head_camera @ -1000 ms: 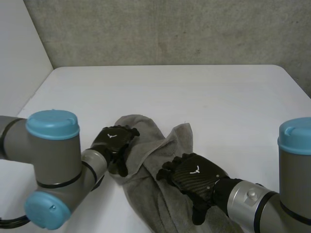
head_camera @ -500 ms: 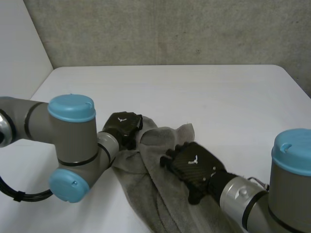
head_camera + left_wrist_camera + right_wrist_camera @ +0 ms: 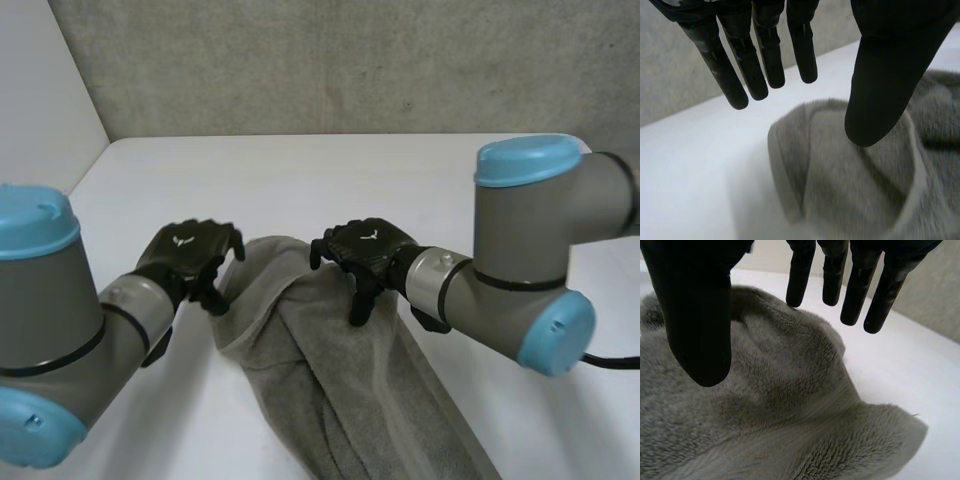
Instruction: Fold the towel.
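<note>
Robot hands (image 3: 187, 258) (image 3: 362, 248) lifted, opened — towel (image 3: 330, 380) released

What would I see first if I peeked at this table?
A rumpled grey towel lies in a long heap on the white table. Two black hands are at its far end, the left hand beside its edge and the right hand above it, both open and holding nothing.

Plain grey towel (image 3: 330, 385), white table (image 3: 300, 180)
Left hand (image 3: 188, 255) and right hand (image 3: 358, 248) are black; the wall (image 3: 350, 60) behind is mottled grey.
</note>
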Controlling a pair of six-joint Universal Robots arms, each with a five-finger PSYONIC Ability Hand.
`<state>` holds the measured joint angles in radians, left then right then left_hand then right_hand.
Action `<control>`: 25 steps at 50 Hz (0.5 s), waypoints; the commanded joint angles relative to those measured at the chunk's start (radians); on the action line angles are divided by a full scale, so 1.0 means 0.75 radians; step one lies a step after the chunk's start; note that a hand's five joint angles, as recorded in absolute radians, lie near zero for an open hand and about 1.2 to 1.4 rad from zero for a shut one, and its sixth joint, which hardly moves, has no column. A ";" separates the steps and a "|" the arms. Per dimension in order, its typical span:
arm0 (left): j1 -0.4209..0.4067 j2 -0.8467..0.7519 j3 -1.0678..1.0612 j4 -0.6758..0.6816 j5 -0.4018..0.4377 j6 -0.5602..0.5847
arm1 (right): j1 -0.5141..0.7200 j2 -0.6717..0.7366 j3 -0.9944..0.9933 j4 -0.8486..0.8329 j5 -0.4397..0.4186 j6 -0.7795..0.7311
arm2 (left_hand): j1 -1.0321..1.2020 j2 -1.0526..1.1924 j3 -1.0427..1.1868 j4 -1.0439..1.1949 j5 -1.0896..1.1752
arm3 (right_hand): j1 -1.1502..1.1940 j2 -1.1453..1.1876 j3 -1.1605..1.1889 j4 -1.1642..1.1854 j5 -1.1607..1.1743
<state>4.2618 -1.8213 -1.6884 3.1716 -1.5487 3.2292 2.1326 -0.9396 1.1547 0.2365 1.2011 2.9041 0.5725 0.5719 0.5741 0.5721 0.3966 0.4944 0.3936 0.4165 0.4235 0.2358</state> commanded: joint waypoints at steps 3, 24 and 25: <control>0.075 -0.012 -0.191 0.029 0.003 0.002 | -0.021 0.189 -0.212 0.028 -0.069 0.122 | -0.028 -0.027 -0.030 -0.027 -0.026 | 0.139 0.274 0.243 0.234 0.251; 0.055 -0.102 -0.226 0.173 0.036 0.002 | -0.062 0.228 -0.259 0.028 -0.121 0.226 | -0.240 -0.239 -0.242 -0.239 -0.238 | -0.037 0.097 0.067 0.057 0.075; 0.055 -0.108 -0.222 0.185 0.036 0.002 | -0.062 0.228 -0.259 0.028 -0.121 0.227 | -0.236 -0.235 -0.238 -0.236 -0.234 | -0.037 0.097 0.067 0.058 0.075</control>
<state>4.3024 -1.8926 -1.8634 3.2763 -1.5218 3.2298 2.0951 -0.7717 0.9668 0.2573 1.1087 3.0603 0.3483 0.3462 0.3476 0.3453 0.1703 0.4296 0.4064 0.3953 0.3918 0.2188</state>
